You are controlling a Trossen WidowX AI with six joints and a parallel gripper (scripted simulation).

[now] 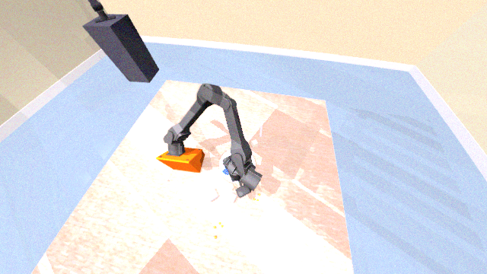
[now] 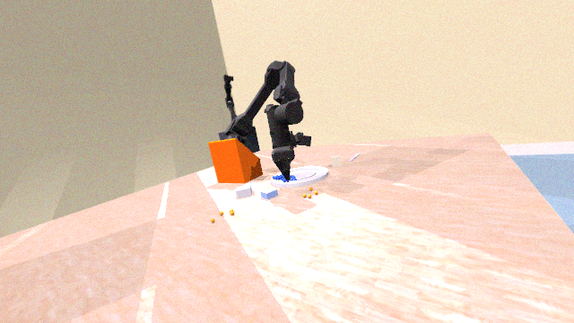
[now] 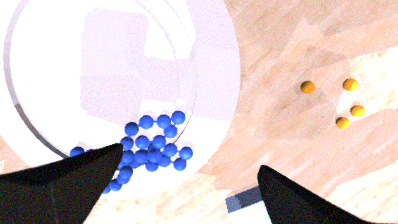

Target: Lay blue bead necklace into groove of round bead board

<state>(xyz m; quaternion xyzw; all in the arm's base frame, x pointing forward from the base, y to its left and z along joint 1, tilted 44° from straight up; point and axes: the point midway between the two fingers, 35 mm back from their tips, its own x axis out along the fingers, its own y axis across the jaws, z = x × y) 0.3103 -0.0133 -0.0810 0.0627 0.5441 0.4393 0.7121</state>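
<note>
The blue bead necklace [image 1: 226, 172] [image 2: 284, 178] [image 3: 154, 155] lies bunched in a heap on one side of the round white bead board [image 2: 322, 174] [image 3: 218, 75], over the groove and the rim there. In the wrist view some beads are hidden behind the left finger. The rest of the groove that shows holds no beads. My gripper [image 3: 192, 161] is wide open and empty, low over the board's edge. Its left finger overlaps the heap in the wrist view, and its right finger is outside the board. I cannot tell whether the left finger touches beads.
Several orange beads [image 2: 309, 196] [image 3: 307, 87] lie on the table beside the board. More orange beads [image 1: 215, 227] [image 2: 221, 213] lie farther off. A blue block [image 2: 269, 194] and a white block [image 2: 244, 191] stand near the board. A small pale block [image 2: 335, 161] and a thin stick [image 2: 354, 157] lie behind it.
</note>
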